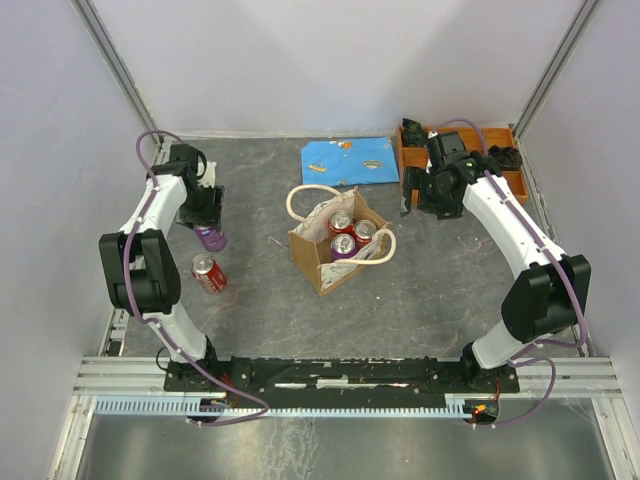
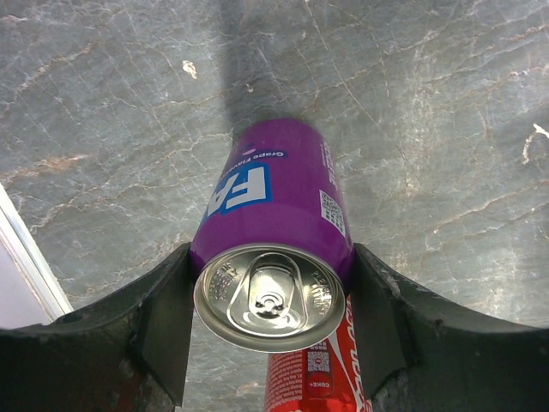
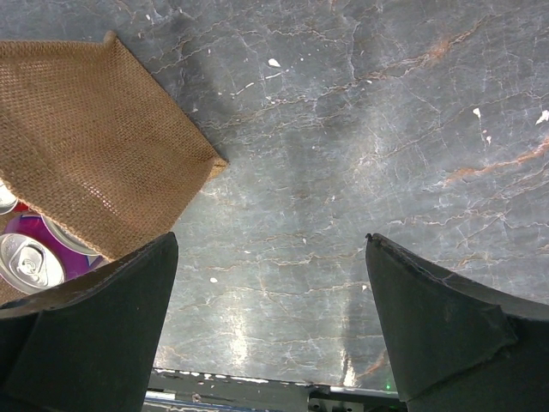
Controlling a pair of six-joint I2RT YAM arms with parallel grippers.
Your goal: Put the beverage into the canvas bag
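Counter (image 1: 260,300) carrying everything | canvas bag (image 1: 318,262) standing well off to the left pincer's (image 2: 273,257) right | left pincer clamping on the purple can (image 2: 279,202), grasp step running | right pincer (image 3: 270,249) hanging released, gripping nothing | next: lifting it clear of the red can (image 2: 313,369) lying just beside

L claw (image 1: 207,222) at purple can (image 1: 211,239), bag (image 1: 316,262) mid-table.

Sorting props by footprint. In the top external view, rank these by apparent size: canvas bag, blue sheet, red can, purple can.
1. canvas bag
2. blue sheet
3. red can and purple can: these look alike, and the purple one is partly hidden, so I can't rank them against each other.
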